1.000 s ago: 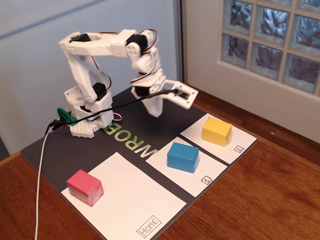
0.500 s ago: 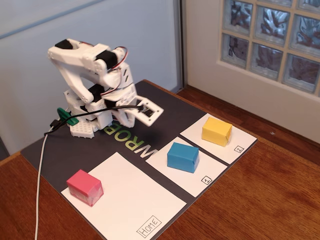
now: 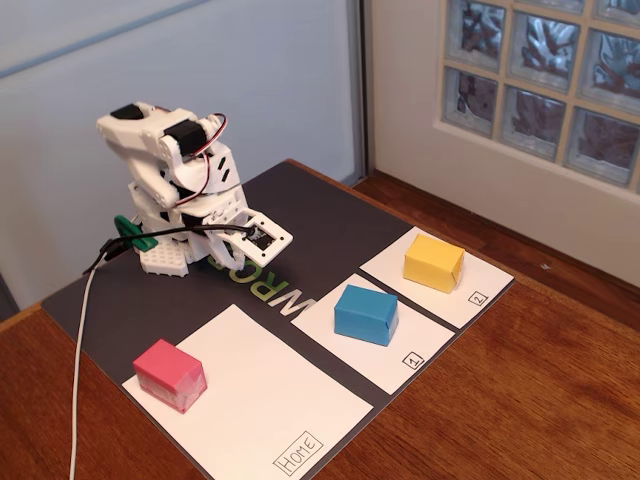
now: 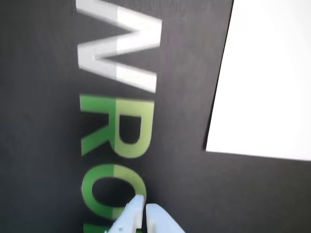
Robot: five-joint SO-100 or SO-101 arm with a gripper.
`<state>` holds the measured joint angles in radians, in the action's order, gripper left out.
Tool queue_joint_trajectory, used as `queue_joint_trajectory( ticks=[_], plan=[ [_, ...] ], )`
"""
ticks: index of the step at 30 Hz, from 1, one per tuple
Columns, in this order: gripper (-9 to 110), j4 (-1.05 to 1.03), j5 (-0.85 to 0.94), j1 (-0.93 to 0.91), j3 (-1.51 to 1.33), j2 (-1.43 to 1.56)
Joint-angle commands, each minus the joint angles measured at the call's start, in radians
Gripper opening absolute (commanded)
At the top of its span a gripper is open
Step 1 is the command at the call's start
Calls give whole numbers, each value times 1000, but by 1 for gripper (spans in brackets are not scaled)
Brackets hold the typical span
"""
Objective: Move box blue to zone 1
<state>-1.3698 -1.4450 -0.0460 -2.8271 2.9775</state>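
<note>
Bright blue against white paper, the box blue point(image 3: 365, 313) sits in the fixed view on zone 1 point(image 3: 385, 345), well apart from the gripper point(image 3: 240, 262), to its right and nearer the camera. The folded white arm point(image 3: 170, 165) holds the gripper low over the dark mat point(image 3: 330, 225), empty. A yellow box point(image 3: 433, 262) lies farther right; a pink box point(image 3: 170, 375) rests on the Home patch point(image 3: 265, 400), nearer the camera than the gripper.

In the wrist view, the gripper point(image 4: 142, 208) enters from the bottom edge, fingertips point(image 4: 156, 213) nearly touching and clasping nothing, above green mat lettering point(image 4: 114, 141). A white patch point(image 4: 265, 82) fills the upper right.
</note>
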Motion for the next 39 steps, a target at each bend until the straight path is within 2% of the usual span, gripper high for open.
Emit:
queue_joint_trajectory(
  ticks=[1,8,39],
  plan=[
    [0,-9,6,-12,-54,61],
    [0,-84,31,-32,-189,357],
    [0,-77,25,-11,-212,362]
  ],
)
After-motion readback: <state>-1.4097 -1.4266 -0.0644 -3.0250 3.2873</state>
